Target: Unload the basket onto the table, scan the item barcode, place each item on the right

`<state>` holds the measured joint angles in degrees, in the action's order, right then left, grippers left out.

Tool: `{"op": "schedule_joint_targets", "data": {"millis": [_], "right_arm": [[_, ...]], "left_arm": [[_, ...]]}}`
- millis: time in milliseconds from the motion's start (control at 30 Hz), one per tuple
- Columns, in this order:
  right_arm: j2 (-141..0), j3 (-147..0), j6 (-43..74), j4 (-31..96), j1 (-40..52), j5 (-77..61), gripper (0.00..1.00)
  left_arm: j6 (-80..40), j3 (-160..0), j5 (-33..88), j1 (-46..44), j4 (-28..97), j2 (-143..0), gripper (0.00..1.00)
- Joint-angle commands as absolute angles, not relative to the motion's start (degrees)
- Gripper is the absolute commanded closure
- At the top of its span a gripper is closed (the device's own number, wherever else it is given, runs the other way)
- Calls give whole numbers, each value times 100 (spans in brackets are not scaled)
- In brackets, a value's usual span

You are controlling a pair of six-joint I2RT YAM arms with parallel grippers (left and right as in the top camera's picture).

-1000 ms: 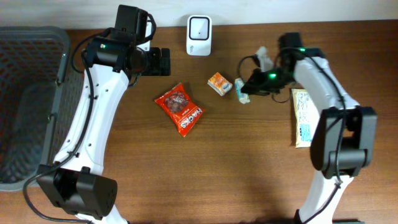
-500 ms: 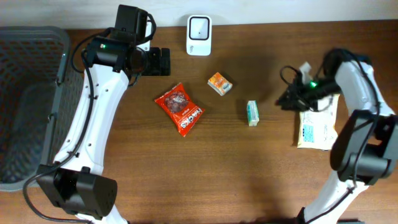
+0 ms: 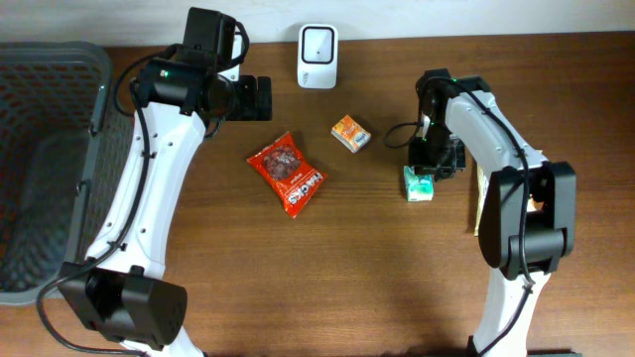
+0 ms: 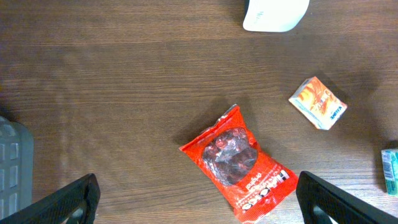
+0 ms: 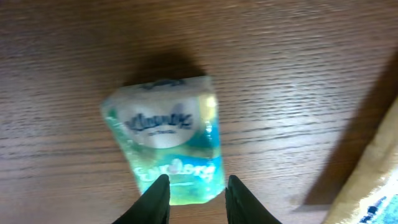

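The tissue pack (image 3: 418,183) lies flat on the table (image 3: 397,288), right of centre, well apart from the white scanner (image 3: 317,43) at the far edge. The right claw (image 5: 197,180) hovers right above it, fingers partly spread and pinching nothing, with the pack's near end showing through the gap. The left claw (image 4: 198,176) hangs spread wide over the red snack bag (image 4: 239,165), holding nothing.

The pack looks light, soft and squashy, and its plastic film is probably slippery. A firm pinch across the narrow width, near the middle, would likely hold best, while a grip at one end may let it droop or slide out. No barcode shows on the upper face, so it is probably underneath.
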<state>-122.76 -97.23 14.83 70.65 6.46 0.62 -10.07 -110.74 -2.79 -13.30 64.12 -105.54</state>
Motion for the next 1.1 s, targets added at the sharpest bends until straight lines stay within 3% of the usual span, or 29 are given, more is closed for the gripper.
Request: {"op": "schedule_joint_targets", "data": {"millis": [0,133,300,400,500,600,700,867,1000,1067], "right_arm": [[-12326,-9655,1483,7135,593,43,67],[-12326,-9653,854,7137,642,-928,63],[-12326,-9653,1299,7155,1205,676,64],[-12326,-9653,1214,6917,913,185,63],[-12326,-9653,1033,5478,812,-1944,63],[-12326,-9653,1037,4029,1057,-2121,55],[-12328,-9653,1164,3264,1334,-2075,55],[-12613,-9653,250,3120,2176,-607,55],[-12875,-9653,185,3304,2281,692,55],[-12908,-9653,169,3371,2281,738,66]], "left_arm": [[-974,-11078,-235,-1295,6418,-10541,1],[-972,-11078,-235,-1295,6418,-10541,1],[-972,-11078,-235,-1295,6420,-10541,1],[-972,-11078,-235,-1295,6420,-10541,1],[-972,-11078,-235,-1295,6420,-10541,1],[-972,-11078,-235,-1295,6418,-10541,1],[-974,-11078,-235,-1295,6418,-10541,1],[-972,-11078,-235,-1295,6420,-10541,1],[-972,-11078,-235,-1295,6420,-10541,1],[-972,-11078,-235,-1295,6420,-10541,1]]}}
